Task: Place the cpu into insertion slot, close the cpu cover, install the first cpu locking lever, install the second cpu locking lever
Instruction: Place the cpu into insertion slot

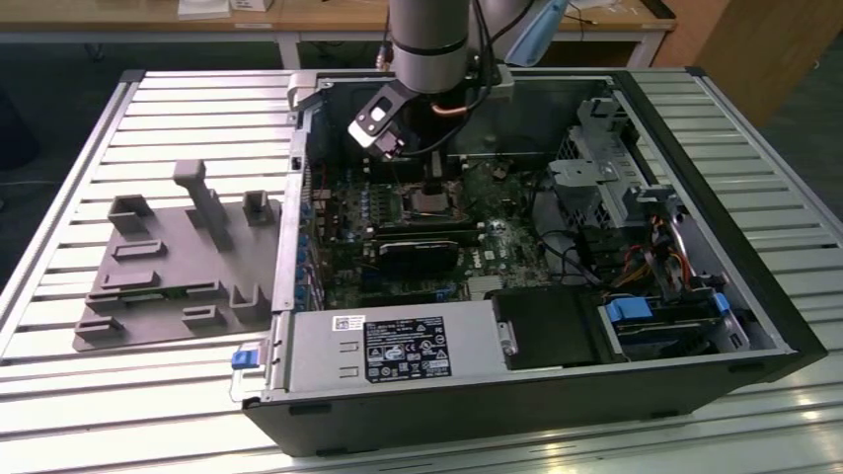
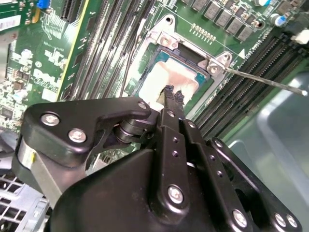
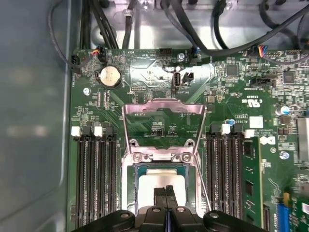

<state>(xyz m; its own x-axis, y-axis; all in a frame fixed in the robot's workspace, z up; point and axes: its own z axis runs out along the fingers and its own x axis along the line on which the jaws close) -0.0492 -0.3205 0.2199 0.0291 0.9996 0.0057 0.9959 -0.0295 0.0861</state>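
While claw (image 2: 173, 94) hangs pinched closed, empty, over cpu (image 2: 169, 75), cpu cover (image 3: 164, 104) flipped up; mem slots (image 3: 94, 179) either side.

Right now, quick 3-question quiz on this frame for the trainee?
1. True or false: the cpu sits in the slot.
2. The cover is: A) swung up, open; B) shut over the cpu; C) lying outside the case.
3. Fill in: the hand is directly over the ____.

Key: 1 true. 2 A. 3 cpu.
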